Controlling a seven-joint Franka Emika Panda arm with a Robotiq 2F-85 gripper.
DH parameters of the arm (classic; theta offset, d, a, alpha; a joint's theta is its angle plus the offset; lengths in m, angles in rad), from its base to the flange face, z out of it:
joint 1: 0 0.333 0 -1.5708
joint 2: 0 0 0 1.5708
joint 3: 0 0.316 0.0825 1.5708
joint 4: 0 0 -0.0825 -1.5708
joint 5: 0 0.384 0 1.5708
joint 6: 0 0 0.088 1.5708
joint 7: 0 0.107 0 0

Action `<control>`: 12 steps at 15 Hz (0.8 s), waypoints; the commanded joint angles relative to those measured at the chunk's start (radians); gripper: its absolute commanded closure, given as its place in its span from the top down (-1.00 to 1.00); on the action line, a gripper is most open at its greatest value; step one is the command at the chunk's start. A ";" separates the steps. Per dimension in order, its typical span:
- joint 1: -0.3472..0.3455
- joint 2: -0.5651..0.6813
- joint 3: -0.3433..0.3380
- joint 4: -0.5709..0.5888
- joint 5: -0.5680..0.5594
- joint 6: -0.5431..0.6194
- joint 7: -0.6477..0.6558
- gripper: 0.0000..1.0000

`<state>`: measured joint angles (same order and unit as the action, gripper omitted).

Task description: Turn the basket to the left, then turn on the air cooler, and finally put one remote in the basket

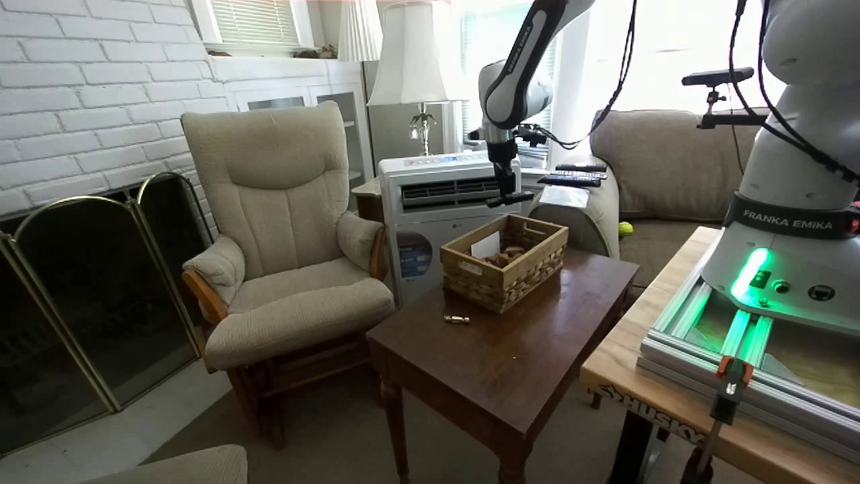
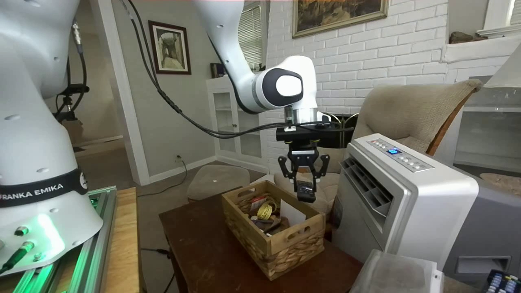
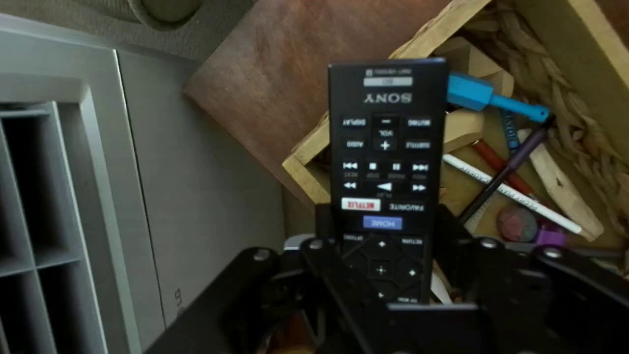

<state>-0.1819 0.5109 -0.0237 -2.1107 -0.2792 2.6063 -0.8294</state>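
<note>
My gripper (image 2: pixel 305 182) is shut on a black Sony remote (image 3: pixel 388 123), its fingers on the long sides. The remote (image 1: pixel 509 199) hangs level above the basket in both exterior views, apart from it. From the wrist it overlaps one basket corner and part of the inside. The wicker basket (image 1: pixel 534 279) stands on the brown table, holding a yellow tape roll, pens and a white card. Beside the table is the white-grey air cooler (image 2: pixel 439 203); a small blue display (image 2: pixel 394 151) glows on its top panel. More remotes (image 1: pixel 578 180) lie on the sofa arm.
A small metallic piece (image 1: pixel 457 319) lies on the table (image 1: pixel 484 363) in front of the basket. The cream armchair (image 1: pixel 295 289) stands close by the table and cooler. A clear plastic box (image 2: pixel 397 272) is on the sofa arm. A lamp (image 1: pixel 410 60) rises behind.
</note>
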 commanded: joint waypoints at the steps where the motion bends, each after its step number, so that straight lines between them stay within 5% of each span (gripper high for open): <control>1: 0.001 -0.037 -0.002 -0.085 -0.086 0.119 -0.089 -0.49; 12: -0.013 -0.033 0.048 -0.198 -0.091 0.239 -0.359 -0.49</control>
<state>-0.1811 0.5091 0.0118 -2.2524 -0.3506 2.8031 -1.1251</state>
